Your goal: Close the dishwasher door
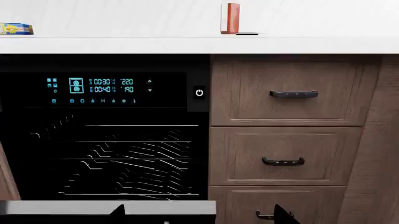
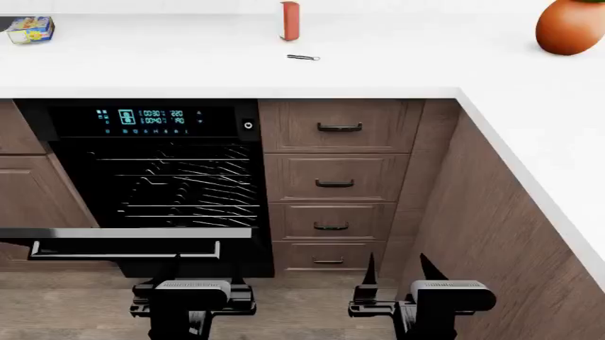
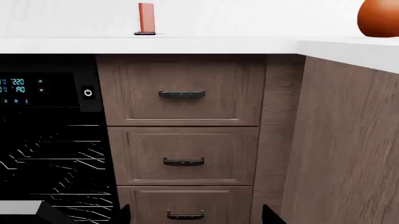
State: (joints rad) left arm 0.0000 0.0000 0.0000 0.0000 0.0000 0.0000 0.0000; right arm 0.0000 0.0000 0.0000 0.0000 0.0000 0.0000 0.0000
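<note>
Control strip (image 1: pixel 100 86) cyan digits: 00:30, 220, 00:40, 190; power symbol (image 1: pixel 199 92).

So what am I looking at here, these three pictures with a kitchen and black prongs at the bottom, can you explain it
It is a simulated kitchen seen by a two-armed robot. One picture comes from a camera on its head, looking down over both arms; the other two come from cameras on each wrist. The black prongs are its claws: the left claw and the right claw, both open and holding nothing. Ahead is a dishwasher with its door folded down, racks showing inside, and wooden drawers beside it. On the white counter stand a red box, a small dark tool, a package and an orange round thing.
</note>
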